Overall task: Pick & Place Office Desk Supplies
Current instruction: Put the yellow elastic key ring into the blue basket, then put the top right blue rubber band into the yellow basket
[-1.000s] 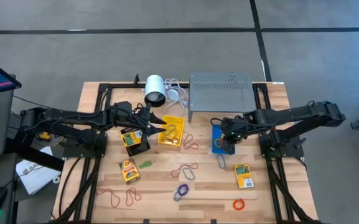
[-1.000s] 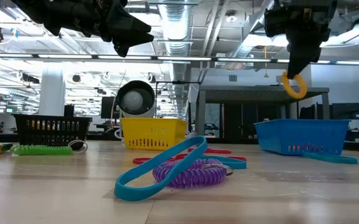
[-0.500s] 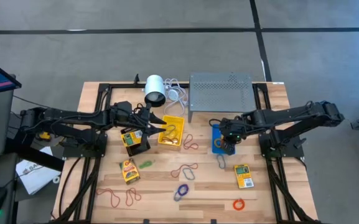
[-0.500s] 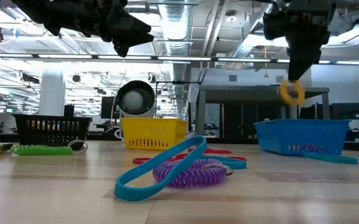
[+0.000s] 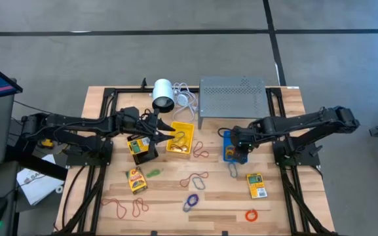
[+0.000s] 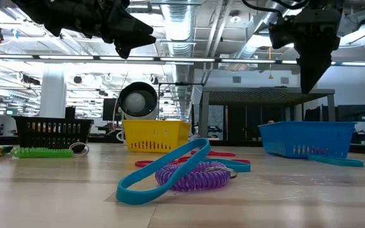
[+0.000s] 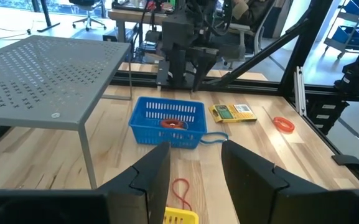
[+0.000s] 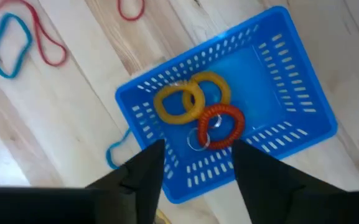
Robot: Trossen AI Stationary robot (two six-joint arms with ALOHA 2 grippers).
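My right gripper (image 8: 195, 167) stands open above the blue bin (image 8: 143, 117) at the table's centre right (image 5: 227, 139), with nothing between its fingers. In the bin lie two yellow coil loops (image 8: 180, 103) and a red coil loop (image 8: 220, 124), resting on its floor. My left gripper (image 7: 195, 167) hangs open and empty over the yellow bin (image 5: 180, 140), beside the black bin (image 5: 143, 150). In the low view the right gripper (image 6: 311, 85) hangs above the blue bin (image 6: 307, 139).
A white cylinder (image 5: 164, 94) and a grey perforated stand (image 5: 233, 98) stand at the back. Two yellow-and-green packets (image 5: 136, 180) (image 5: 257, 185) lie on the table. Loose loops lie toward the near edge: purple (image 5: 190, 202), orange (image 5: 251, 214), red (image 5: 120, 206), blue (image 5: 233, 170).
My right gripper has opened above the blue bin. The yellow coil loop that hung from its fingertips has fallen into the bin.
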